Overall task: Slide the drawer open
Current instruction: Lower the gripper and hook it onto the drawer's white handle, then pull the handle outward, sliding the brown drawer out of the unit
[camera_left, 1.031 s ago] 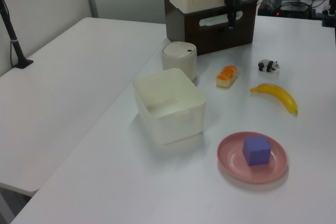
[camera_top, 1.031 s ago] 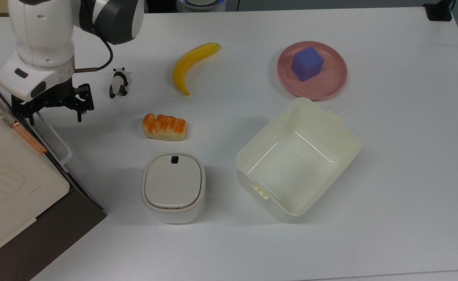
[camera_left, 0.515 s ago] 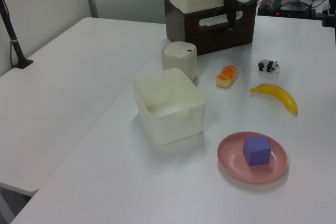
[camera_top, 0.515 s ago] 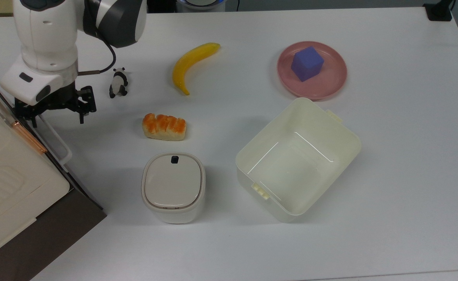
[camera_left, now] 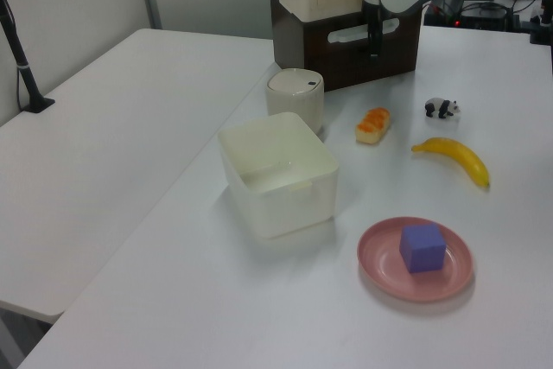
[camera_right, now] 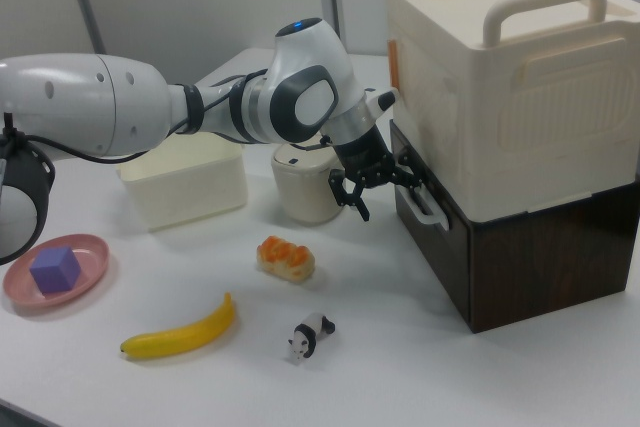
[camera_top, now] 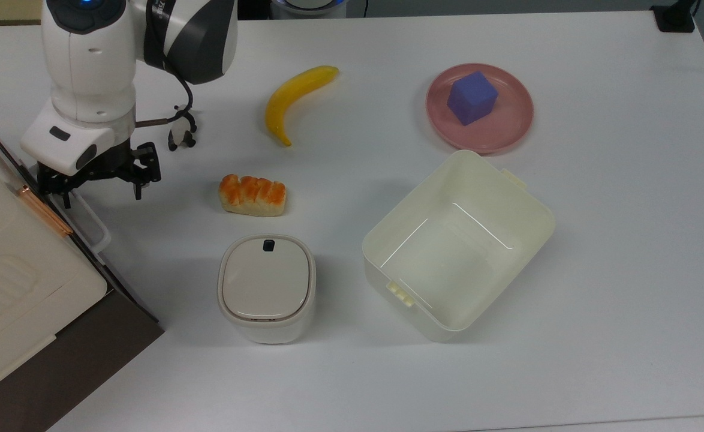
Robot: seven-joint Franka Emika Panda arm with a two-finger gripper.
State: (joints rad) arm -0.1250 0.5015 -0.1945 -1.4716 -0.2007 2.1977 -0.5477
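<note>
- Since the earlier top view, the white robot arm (camera_top: pixel 91 72) has shifted toward the top view's right and slightly lower, and its black two-finger gripper (camera_top: pixel 97 183) with it; the arm's cable now partly hides the small black-and-white panda figurine (camera_top: pixel 179 137)
- The gripper sits at the left edge of the top view, its fingers spread apart and grasping nothing, at the white rectangular loop handle (camera_right: pixel 425 209); whether a finger touches the handle, I cannot tell
- The wooden drawer with the dark brown front panel (camera_right: pixel 432 237) sits at centre right of the right view, under the cream-white appliance with a copper strip (camera_right: pixel 500 77); it looks closed
- Centre of the top view: orange-glazed bread roll (camera_top: pixel 252 195); below it a cream lidded round-cornered container (camera_top: pixel 266 288)
- Upper middle: yellow banana (camera_top: pixel 292 99); upper right: purple cube (camera_top: pixel 472 97) on a pink round plate (camera_top: pixel 511 129)
- Right of centre: cream-white square plastic tub (camera_top: pixel 457 246), empty, on the white table (camera_top: pixel 628 240)
</note>
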